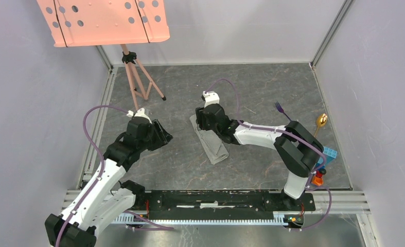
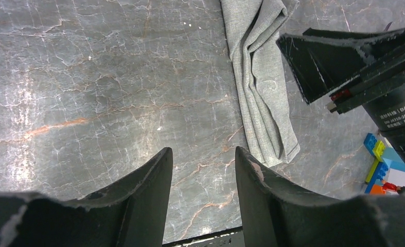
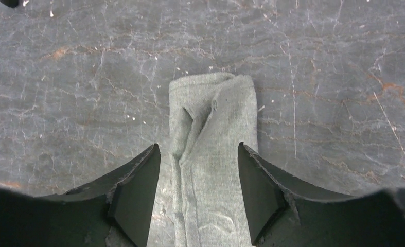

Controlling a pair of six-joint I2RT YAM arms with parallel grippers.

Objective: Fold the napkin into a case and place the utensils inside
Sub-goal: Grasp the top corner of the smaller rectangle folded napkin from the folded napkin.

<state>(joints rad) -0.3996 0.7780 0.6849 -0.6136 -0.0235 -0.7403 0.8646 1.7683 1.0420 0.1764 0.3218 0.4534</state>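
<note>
We read one label only, printed in white on the black motor housing (image 2: 395,110) of the right arm (image 1: 257,135): "DAMIAO", beside Chinese characters. Below it we make out "DC 24V". The model line between them reads "DM-J4310-2EC V1.1".

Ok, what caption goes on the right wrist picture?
Right hand open above the folded grey napkin on the marbled table.

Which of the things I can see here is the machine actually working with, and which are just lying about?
For the job:
- grey napkin, folded into a narrow strip

Just lying about:
- purple fork
- gold-bowled spoon
- toy blocks beside the right arm
- pink perforated panel on its stand, far left
</note>
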